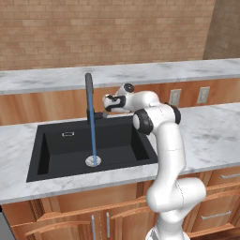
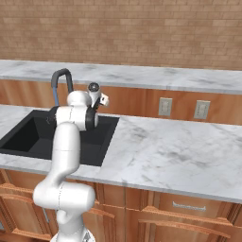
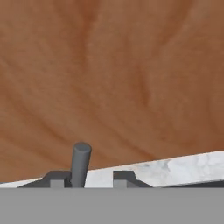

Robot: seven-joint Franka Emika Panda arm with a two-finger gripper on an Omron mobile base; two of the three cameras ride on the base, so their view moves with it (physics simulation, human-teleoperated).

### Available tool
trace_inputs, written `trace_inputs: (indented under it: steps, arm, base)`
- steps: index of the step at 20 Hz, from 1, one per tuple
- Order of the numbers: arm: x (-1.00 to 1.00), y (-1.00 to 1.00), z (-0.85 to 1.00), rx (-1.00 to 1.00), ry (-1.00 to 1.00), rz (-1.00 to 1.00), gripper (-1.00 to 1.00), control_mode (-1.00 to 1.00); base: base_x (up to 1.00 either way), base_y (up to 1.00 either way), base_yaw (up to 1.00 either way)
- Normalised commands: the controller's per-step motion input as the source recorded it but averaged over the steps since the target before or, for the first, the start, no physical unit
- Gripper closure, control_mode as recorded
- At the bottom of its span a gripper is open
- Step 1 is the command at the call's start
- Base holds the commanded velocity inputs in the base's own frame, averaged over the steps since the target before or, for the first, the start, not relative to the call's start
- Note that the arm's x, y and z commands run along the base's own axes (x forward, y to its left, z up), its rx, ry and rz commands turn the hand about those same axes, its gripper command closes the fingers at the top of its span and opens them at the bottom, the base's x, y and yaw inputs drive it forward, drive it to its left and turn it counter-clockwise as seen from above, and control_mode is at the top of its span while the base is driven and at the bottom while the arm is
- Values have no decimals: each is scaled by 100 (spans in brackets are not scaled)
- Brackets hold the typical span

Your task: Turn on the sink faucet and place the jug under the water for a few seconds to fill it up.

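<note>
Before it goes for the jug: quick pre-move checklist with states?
1. Water running from sink faucet to the drain: ok.
2. Gripper clear of the faucet lever: not ok, lever sits by one fingertip.
3. Jaws open enough to back off: ok.
4. Jug located: cannot tell.
5. Sink basin free under the stream: ok.

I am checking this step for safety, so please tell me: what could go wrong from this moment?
1. Water already runs from the sink faucet into the sink, and no jug is seen under it, so water is probably wasted.
2. The gripper sits close at the faucet's lever; backing away carelessly may knock the lever and change the flow.
3. The arm reaches over the sink's right edge, so a wide swing could strike the spout.
</note>
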Motion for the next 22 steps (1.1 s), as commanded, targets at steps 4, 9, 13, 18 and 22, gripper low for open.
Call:
trace_inputs:
  steps: [4,9,13,18,22]
  arm:
    - [0,0,41,0,-6,-11,-100,-100]
    - [0,-1,69,0,-11,-8,-100,-100]
    - [-18,-12,91,0,-15,-4,-100,-100]
    - [-91,-12,97,0,-4,0,-100,-100]
    - [-100,-7,100,0,0,0,-100,-100]
  base:
    - [0,0,0]
    - [0,0,0]
    - [0,0,0]
    - [0,0,0]
    - [0,0,0]
